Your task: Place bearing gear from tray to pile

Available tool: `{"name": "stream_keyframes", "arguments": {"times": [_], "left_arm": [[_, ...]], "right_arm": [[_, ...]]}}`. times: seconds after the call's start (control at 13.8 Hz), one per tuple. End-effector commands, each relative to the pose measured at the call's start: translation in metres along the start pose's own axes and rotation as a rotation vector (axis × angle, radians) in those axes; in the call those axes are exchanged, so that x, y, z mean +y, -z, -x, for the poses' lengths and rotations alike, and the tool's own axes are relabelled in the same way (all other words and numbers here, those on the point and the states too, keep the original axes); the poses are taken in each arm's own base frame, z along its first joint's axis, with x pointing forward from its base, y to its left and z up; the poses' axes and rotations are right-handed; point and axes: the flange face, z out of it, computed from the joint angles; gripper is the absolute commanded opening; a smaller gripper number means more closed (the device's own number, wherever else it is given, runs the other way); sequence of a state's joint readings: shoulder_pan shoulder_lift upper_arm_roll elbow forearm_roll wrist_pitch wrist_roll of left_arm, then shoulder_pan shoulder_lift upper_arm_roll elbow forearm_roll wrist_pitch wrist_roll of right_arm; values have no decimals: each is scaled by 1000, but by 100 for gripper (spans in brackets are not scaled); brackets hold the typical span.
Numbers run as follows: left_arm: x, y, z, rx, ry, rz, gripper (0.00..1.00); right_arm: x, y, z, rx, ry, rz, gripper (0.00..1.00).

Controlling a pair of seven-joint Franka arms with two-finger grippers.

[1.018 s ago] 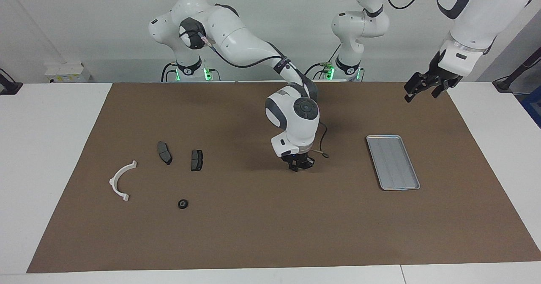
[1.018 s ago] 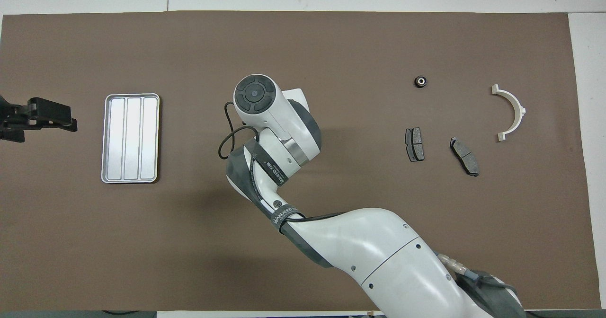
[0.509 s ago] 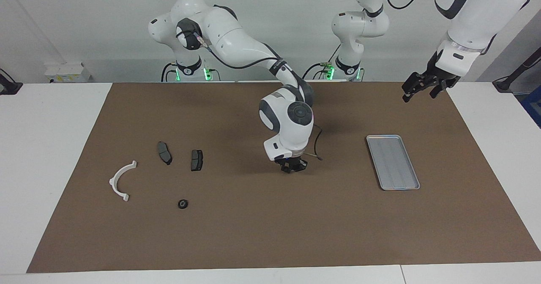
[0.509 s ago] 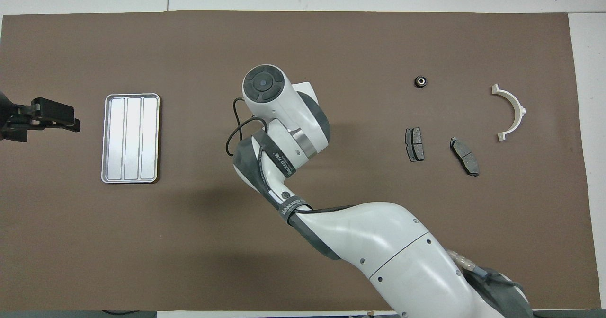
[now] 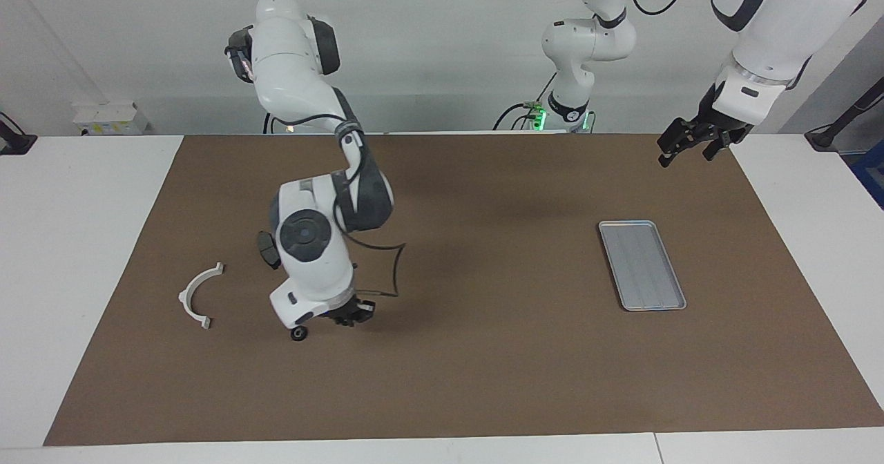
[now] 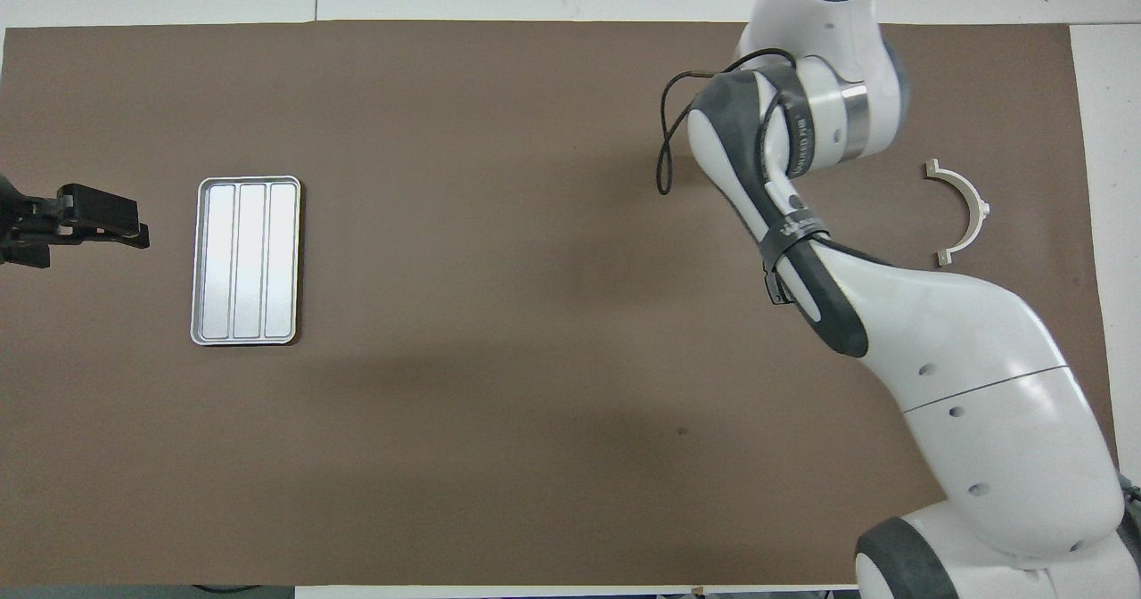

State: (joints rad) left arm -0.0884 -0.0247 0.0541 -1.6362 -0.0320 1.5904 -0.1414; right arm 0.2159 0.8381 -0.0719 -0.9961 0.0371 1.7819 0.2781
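the right end effector (image 5: 352, 314) hangs low over the brown mat, just beside a small black bearing gear (image 5: 298, 333) lying near the white arc (image 5: 199, 295); its fingertips are partly closed, most likely on something i cannot make out. the silver tray (image 5: 642, 265) sits at the left arm's end of the bench. the left end effector (image 5: 693, 145) waits up high with its fingers spread wide, holding nothing.

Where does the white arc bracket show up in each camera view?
Facing view: the white arc bracket lies toward the picture's left edge, below mid-height.
Overhead view: it lies near the picture's right edge, above mid-height.
Shared landmark: the tray lies toward the table's other end in both.
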Motion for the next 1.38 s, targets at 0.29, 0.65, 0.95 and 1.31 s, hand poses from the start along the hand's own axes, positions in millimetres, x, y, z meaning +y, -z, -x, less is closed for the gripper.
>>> {"name": "stream_keyframes", "arguments": {"times": [0.29, 0.65, 0.95, 1.31], "left_arm": [[-2, 5, 6, -3, -2, -7, 100], [-2, 5, 6, -2, -2, -8, 100], [-2, 5, 6, -2, -2, -8, 100], [-2, 5, 6, -3, -2, -7, 100]], "right_arm": [[108, -18, -20, -60, 89, -8, 0], [147, -54, -20, -110, 64, -8, 0], [150, -72, -21, -115, 60, -6, 0], [149, -77, -20, -120, 37, -14, 40]]}}
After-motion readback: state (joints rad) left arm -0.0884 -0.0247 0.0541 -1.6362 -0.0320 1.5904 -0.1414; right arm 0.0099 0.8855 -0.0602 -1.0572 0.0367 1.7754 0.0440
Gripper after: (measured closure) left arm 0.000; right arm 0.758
